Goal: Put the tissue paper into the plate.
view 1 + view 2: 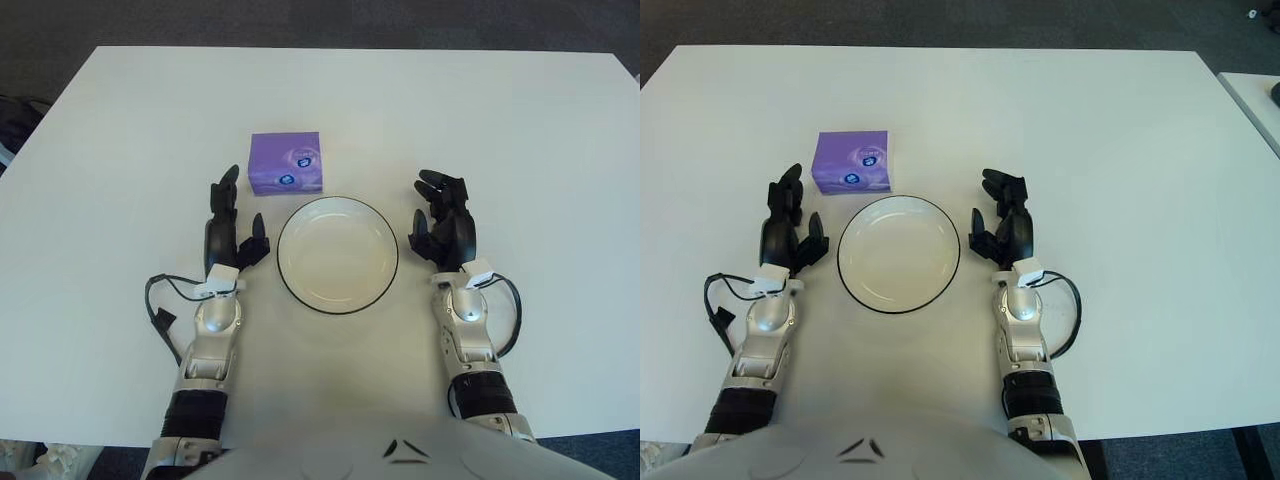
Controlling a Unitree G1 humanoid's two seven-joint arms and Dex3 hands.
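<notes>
A purple tissue pack (286, 162) lies on the white table, just beyond the rim of a white plate (338, 255) with a dark edge. The plate holds nothing. My left hand (226, 220) is to the left of the plate and just below-left of the tissue pack, fingers spread and holding nothing. On the right side of the plate my right hand (444, 222) shows, fingers relaxed and apart, also holding nothing. Neither hand touches the pack.
The white table (500, 130) stretches wide around the plate, with dark floor beyond its far edge. A black cable (163, 300) loops beside my left wrist, another cable (508, 305) by my right wrist.
</notes>
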